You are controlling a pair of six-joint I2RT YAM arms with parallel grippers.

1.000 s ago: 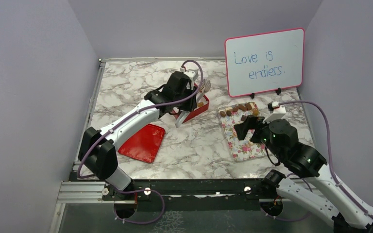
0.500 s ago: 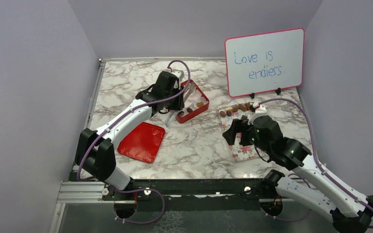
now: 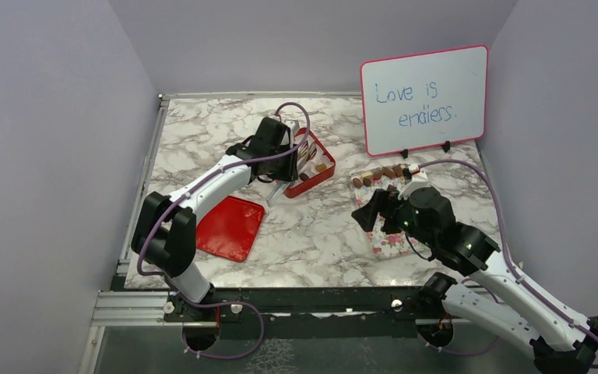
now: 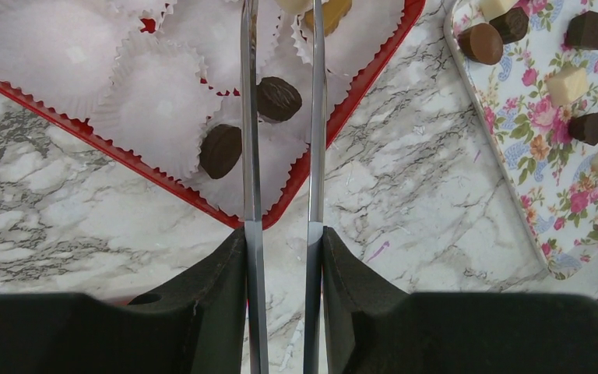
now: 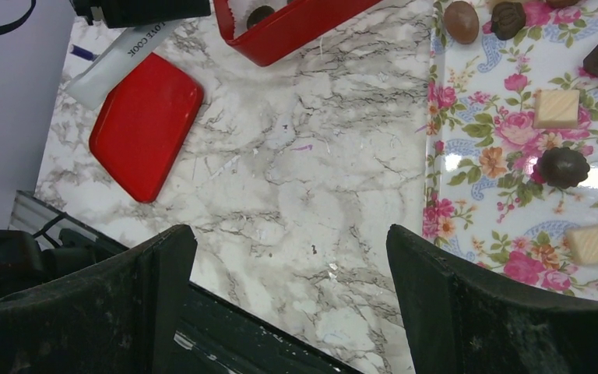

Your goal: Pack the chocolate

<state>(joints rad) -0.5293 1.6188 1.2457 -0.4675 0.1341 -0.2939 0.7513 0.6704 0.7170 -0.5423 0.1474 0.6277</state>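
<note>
Over the red box point(image 5: 296, 31) with two dark chocolates point(image 4: 279, 99), left gripper point(image 4: 280, 265) clamps tongs point(image 4: 247, 156); right gripper point(image 5: 286, 238) gapes empty.

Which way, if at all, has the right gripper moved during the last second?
Yes. The right gripper moved left, from over the floral tray toward its left edge, away from the whiteboard.

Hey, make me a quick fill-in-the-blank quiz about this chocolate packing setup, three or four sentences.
1. The left end effector grips a pair of metal ____.
2. The red box is lined with white paper ____.
3. The unpacked chocolates lie on a tray with a ____ pattern.
4. The right end effector is ____, holding nothing.
Missing words: tongs; cups; floral; open.
</note>
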